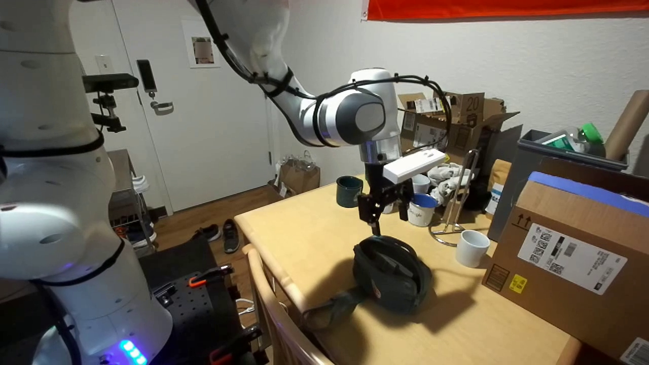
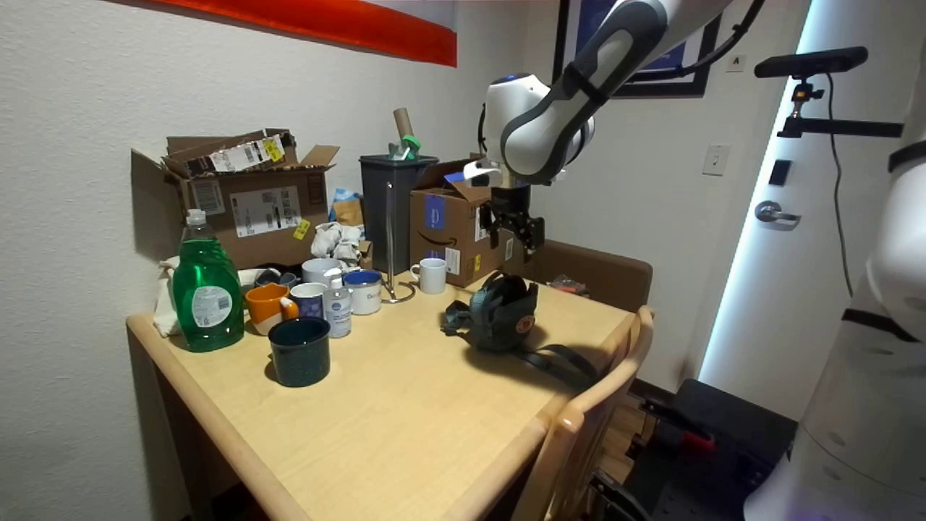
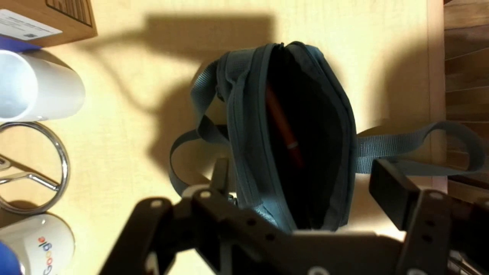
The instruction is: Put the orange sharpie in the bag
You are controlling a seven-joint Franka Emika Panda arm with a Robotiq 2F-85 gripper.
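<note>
The orange sharpie [image 3: 282,124] lies inside the bag, seen through its open mouth in the wrist view. It is in shadow and does not show in the exterior views. The dark blue-black bag [image 1: 393,291] stands on the table with its mouth open upward and its strap trailing to the table edge. The bag also shows in an exterior view [image 2: 495,325] and in the wrist view [image 3: 250,126]. My gripper [image 1: 389,224] is open and empty above the bag, pointing down, its fingers spread wide. It also shows in an exterior view [image 2: 514,244].
A white mug [image 1: 472,248], a metal paper-towel stand [image 1: 451,230] and a large cardboard box [image 1: 563,263] stand beside the bag. A dark green mug [image 2: 299,352], a green soap bottle [image 2: 207,289] and several cups stand along the wall side. A wooden chair [image 2: 571,427] stands at the table edge.
</note>
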